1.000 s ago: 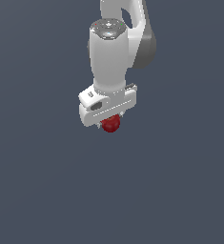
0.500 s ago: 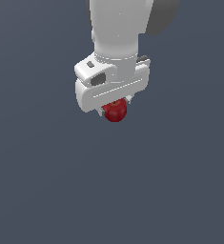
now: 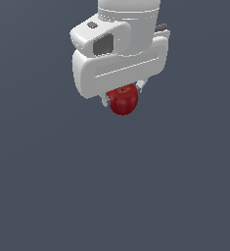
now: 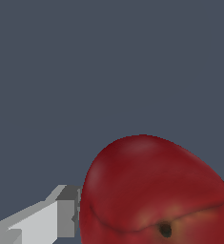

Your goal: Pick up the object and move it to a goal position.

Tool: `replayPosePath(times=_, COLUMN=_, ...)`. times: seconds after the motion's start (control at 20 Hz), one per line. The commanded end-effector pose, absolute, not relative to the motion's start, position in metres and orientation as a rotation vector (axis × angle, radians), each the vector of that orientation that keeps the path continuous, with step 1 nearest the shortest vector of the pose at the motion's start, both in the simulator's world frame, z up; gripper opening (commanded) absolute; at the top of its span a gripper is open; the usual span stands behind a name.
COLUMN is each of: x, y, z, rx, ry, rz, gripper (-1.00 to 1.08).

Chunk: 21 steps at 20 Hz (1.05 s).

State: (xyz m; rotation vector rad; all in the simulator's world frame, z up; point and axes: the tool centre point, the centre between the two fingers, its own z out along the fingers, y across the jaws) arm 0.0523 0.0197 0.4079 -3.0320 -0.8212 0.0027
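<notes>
The hand (image 3: 122, 97) was clamped on the red apple (image 3: 123, 100), which sat directly beneath the white body, between the fingertips (image 3: 106, 101) and protruding below them; its stem dimple probably faced the wrist camera; no goal marker showed, only grey backdrop.

I see a glossy red apple (image 3: 123, 100) with a dark stem dimple, a white gripper (image 3: 122, 96), and slate-grey background
</notes>
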Motion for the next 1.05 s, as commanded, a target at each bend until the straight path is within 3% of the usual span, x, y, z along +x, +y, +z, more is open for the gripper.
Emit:
replayPosePath(times=0.0, x=0.056, y=0.022, z=0.423, rx=-3.033, ry=-0.821, rz=-0.001, gripper=-1.0)
replayPosePath(times=1.0, x=0.07, y=0.027, z=0.46, rx=-3.032, ry=-0.821, rz=0.0, gripper=-1.0)
